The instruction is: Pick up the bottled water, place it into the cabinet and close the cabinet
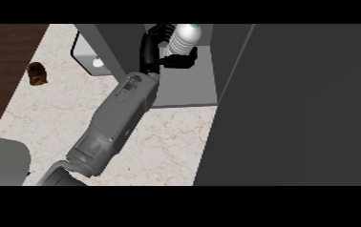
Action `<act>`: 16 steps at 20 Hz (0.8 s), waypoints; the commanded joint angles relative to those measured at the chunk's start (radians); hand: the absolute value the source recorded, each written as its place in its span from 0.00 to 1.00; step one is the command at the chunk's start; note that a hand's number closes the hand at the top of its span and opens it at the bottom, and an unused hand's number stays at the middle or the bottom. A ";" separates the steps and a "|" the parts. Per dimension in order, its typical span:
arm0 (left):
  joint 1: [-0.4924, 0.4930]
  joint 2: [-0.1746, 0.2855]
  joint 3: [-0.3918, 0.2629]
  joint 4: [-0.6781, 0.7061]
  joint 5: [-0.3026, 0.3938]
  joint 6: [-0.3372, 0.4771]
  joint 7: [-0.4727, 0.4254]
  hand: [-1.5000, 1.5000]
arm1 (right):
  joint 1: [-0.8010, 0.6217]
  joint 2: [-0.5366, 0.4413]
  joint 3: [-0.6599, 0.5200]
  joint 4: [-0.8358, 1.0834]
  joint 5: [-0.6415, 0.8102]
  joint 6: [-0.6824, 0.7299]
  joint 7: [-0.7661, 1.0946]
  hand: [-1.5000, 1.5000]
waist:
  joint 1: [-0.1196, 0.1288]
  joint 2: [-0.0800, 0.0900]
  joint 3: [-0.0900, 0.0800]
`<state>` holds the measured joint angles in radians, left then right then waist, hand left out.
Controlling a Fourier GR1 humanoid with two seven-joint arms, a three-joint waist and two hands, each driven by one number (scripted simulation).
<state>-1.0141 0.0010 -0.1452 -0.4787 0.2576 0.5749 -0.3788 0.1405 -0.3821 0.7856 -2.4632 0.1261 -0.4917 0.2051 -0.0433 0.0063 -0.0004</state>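
The bottled water is clear and ribbed with a bluish cap, and stands inside the open cabinet over its grey floor. My left hand is shut on it: black fingers curl round its far side and the thumb crosses its lower part. The grey left forearm runs from the lower left up to the cabinet. The bottle's base is hidden by the hand. My right hand does not show.
The cabinet's dark door stands open and fills the right side. A brown object lies on the marble counter at the left. A white object sits beside the cabinet's left wall. A grey rounded shape shows at the lower left edge.
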 commanded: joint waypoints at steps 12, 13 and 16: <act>-0.092 0.004 0.080 0.294 -0.021 0.034 -0.103 1.00 | 0.007 -0.012 0.010 -0.076 0.014 0.005 0.027 0.00 | -0.008 0.009 -0.001; -0.099 -0.001 0.098 0.312 -0.012 0.075 -0.126 1.00 | -0.004 -0.016 0.009 -0.056 0.007 0.013 -0.006 0.00 | -0.029 0.018 -0.001; -0.108 0.010 0.087 0.344 -0.035 0.092 -0.138 1.00 | 0.001 -0.029 0.005 -0.057 -0.015 0.024 -0.009 0.00 | -0.035 0.021 -0.001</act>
<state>-1.1195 0.0101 -0.0615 -0.1772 0.2376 0.6412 -0.4827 0.1314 -0.3937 0.7807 -2.4589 0.1025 -0.4838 0.1760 -0.0687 0.0214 -0.0011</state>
